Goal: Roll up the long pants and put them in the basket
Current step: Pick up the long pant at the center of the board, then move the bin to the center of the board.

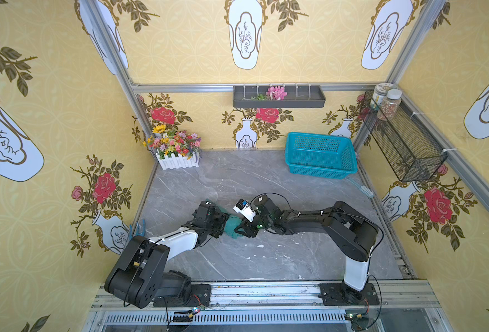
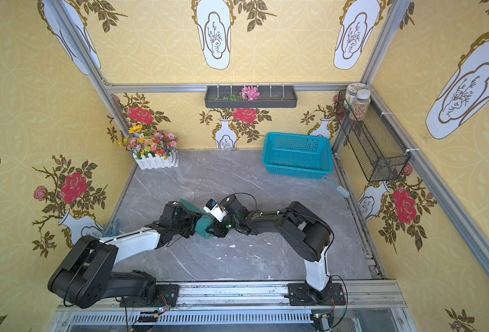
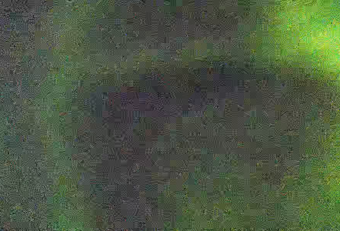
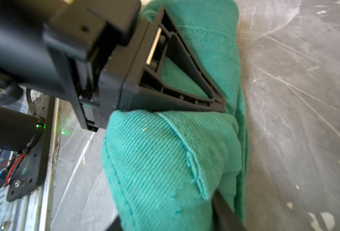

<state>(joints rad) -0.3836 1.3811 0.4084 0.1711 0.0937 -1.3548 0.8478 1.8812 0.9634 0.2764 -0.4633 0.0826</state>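
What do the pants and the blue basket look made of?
The long pants: woven cotton-like twill, matte; diagonal ribs and stitched seams show. The basket: probably moulded plastic, slight sheen; rigid walls with a regular perforated grid.

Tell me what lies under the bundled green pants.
The long pants rest on the marble table; the right wrist view shows bare tabletop on either side of the bundle. Directly beneath, the fabric itself blocks the view, so nothing more can be told.
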